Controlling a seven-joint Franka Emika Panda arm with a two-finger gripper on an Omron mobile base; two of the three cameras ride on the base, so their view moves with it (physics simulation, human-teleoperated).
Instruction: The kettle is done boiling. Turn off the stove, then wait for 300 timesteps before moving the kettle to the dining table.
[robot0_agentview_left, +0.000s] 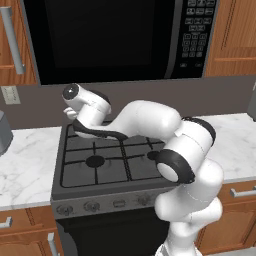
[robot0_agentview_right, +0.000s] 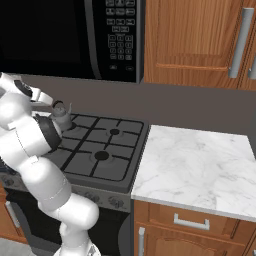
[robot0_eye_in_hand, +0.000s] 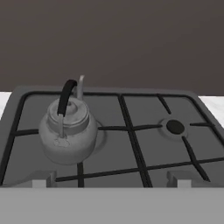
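The kettle (robot0_eye_in_hand: 68, 133), squat and light grey with an arched black handle and a thin spout, stands on the stove's (robot0_eye_in_hand: 144, 144) back left burner. In the right base view the kettle (robot0_agentview_right: 61, 118) shows just past my arm. My gripper (robot0_eye_in_hand: 111, 183) is open, its fingertips (robot0_eye_in_hand: 41, 181) spread wide and low in the hand view, in front of the kettle and apart from it, with nothing between them. The stove (robot0_agentview_left: 80, 172) has a row of front knobs (robot0_agentview_left: 91, 206). In the left base view my hand covers the back left burner. The dining table is out of view.
A black microwave (robot0_agentview_left: 100, 35) hangs above the stove. Marble counter (robot0_agentview_right: 195, 160) runs to the right of the stove and also to its left (robot0_agentview_left: 25, 160). A grey appliance (robot0_agentview_left: 4, 132) sits at the far left edge. Wooden cabinets (robot0_agentview_right: 200, 40) are above right.
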